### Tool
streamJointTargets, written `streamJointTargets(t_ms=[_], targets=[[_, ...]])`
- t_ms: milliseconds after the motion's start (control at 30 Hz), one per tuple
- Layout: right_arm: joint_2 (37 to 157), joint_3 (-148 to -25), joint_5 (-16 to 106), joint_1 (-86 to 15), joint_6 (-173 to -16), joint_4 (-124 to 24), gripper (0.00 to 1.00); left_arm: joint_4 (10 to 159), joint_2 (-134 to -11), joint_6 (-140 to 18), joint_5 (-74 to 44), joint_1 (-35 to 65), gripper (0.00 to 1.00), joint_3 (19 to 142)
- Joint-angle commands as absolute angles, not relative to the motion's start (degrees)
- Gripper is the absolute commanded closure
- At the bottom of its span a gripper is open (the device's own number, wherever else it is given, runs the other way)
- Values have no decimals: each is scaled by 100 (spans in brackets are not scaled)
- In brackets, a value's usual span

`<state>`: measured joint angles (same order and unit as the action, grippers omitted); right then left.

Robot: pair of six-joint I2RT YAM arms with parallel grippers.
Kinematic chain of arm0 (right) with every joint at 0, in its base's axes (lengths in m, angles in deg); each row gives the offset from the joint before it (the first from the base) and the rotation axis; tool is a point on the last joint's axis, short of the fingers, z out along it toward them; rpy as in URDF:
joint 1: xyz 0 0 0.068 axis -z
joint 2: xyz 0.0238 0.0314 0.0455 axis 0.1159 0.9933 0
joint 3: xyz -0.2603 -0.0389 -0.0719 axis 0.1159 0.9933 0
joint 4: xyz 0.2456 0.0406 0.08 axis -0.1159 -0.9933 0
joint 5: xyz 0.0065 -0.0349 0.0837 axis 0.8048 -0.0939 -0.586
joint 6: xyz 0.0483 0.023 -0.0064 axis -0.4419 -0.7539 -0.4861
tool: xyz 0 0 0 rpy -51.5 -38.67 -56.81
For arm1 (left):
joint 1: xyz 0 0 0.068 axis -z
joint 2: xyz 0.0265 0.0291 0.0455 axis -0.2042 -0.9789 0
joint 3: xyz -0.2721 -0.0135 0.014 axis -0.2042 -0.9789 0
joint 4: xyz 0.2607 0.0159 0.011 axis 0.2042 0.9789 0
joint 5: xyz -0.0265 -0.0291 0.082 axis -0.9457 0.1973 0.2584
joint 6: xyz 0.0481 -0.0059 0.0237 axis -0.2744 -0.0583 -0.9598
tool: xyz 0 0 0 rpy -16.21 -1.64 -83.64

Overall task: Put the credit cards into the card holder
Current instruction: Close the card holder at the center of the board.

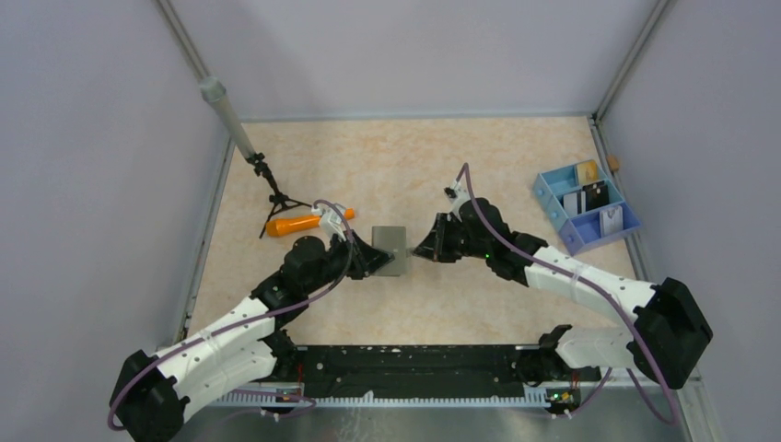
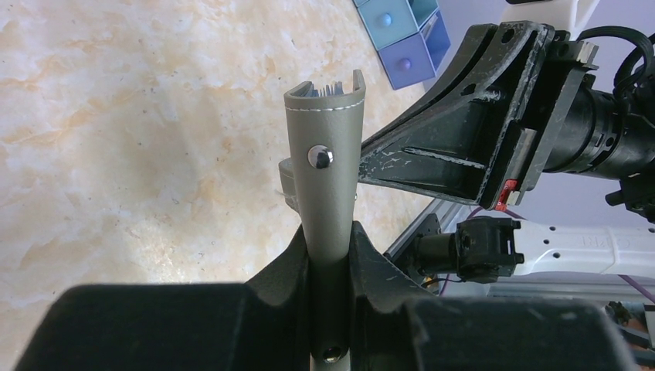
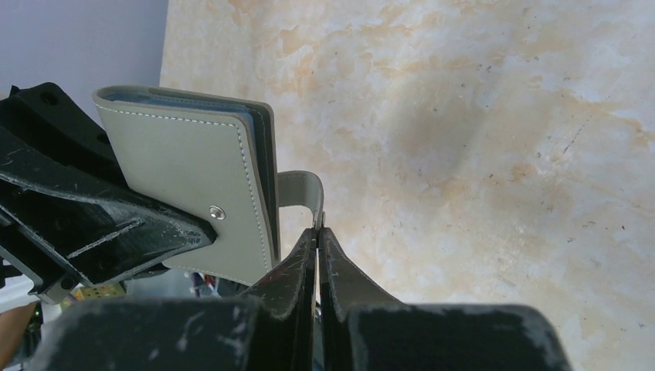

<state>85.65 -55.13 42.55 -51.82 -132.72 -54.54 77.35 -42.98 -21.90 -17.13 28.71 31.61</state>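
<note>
The left gripper point(image 1: 373, 259) clamps the card holder point(image 1: 390, 240) on edge over mid-table, its strap point(image 3: 300, 188) jutting right, pinched by the right gripper point(image 3: 318, 232), with the cards point(image 1: 597, 195) far right in the tray point(image 1: 550, 204)

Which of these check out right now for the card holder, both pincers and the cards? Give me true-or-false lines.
The left pincer clamps the card holder. True.
The right pincer stands wide open. False: it is shut on the holder's strap.
Credit cards sit in the compartment tray. True.
The orange stick lies in the tray. False: it lies on the table, left of the holder.
</note>
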Motion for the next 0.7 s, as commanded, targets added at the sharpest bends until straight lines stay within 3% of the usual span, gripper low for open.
streamJointTargets(t_ms=[0,667], targets=[[8459,-5629,4234,-5139,-13138,-5161,100,7540,-4289,-2234,-1589,2874,100,3374],[8592,-5366,3539,-5324,-13138,-4205,100,7452,-4817,-2400,-1847,2874,100,3507]])
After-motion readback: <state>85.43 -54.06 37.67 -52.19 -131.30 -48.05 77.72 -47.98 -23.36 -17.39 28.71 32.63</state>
